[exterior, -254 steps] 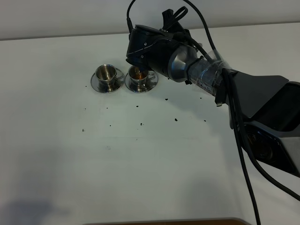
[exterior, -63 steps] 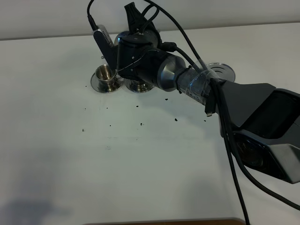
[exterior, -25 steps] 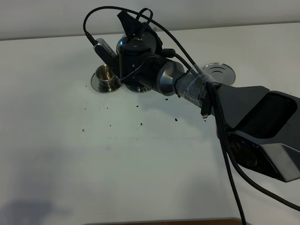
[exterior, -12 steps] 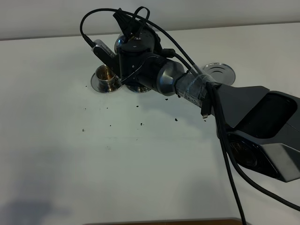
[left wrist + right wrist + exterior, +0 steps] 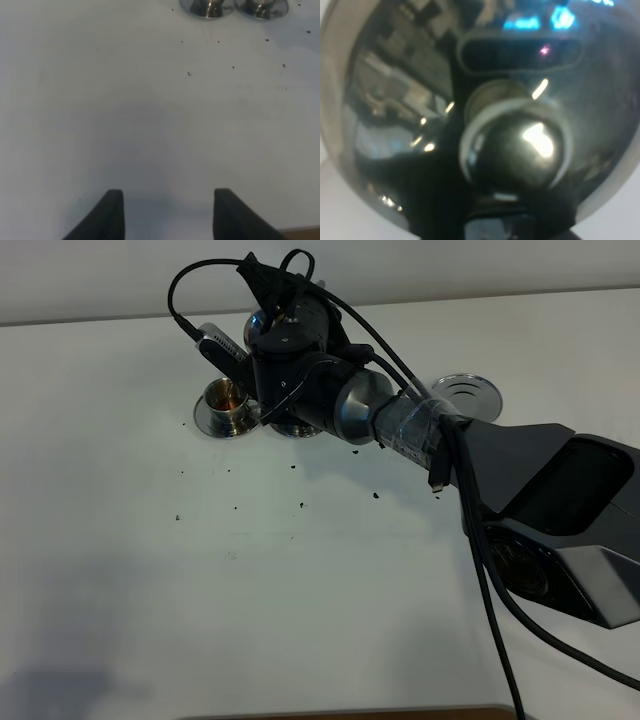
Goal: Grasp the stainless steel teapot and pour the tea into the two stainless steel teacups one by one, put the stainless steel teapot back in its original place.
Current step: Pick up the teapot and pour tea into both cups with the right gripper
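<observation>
The right tool (image 5: pixel 272 380) grips the shiny squat stainless steel teapot (image 5: pixel 470 115) near the white bench's (image 5: pixel 300 570) far edge, beside a small steel teacup (image 5: pixel 229 397) holding amber tea; the left tool (image 5: pixel 167 214) gapes open

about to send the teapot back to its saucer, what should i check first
1. tea in left cup: ok, amber liquid shows.
2. tea in right cup: cannot tell, its inside is hidden in every view.
3. saucer free: ok, nothing on it.
4. teapot held: ok, it fills the right wrist view.
5. left tool out of the way: ok, open over bare table.
6. table clean: not ok, dark specks near the cups.
</observation>
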Robot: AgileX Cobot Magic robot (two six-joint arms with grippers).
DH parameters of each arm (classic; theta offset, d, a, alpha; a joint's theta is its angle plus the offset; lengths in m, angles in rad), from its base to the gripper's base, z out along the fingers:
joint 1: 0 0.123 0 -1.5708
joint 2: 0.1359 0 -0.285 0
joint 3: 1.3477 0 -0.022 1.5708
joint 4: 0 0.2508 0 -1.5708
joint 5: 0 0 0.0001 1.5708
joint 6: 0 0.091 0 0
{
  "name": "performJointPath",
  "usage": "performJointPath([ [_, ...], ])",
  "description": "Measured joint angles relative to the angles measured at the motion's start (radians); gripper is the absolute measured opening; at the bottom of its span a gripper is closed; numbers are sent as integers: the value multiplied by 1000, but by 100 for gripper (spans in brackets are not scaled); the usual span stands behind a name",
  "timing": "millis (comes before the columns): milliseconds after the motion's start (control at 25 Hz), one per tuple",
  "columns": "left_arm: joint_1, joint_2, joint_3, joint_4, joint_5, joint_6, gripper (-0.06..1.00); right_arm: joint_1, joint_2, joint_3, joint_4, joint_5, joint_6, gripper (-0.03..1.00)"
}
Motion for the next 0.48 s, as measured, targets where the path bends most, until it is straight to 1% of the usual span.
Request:
performJointPath([
  [480, 0, 0, 0, 0, 0, 0, 47, 0, 0, 0, -58, -5, 0, 19],
])
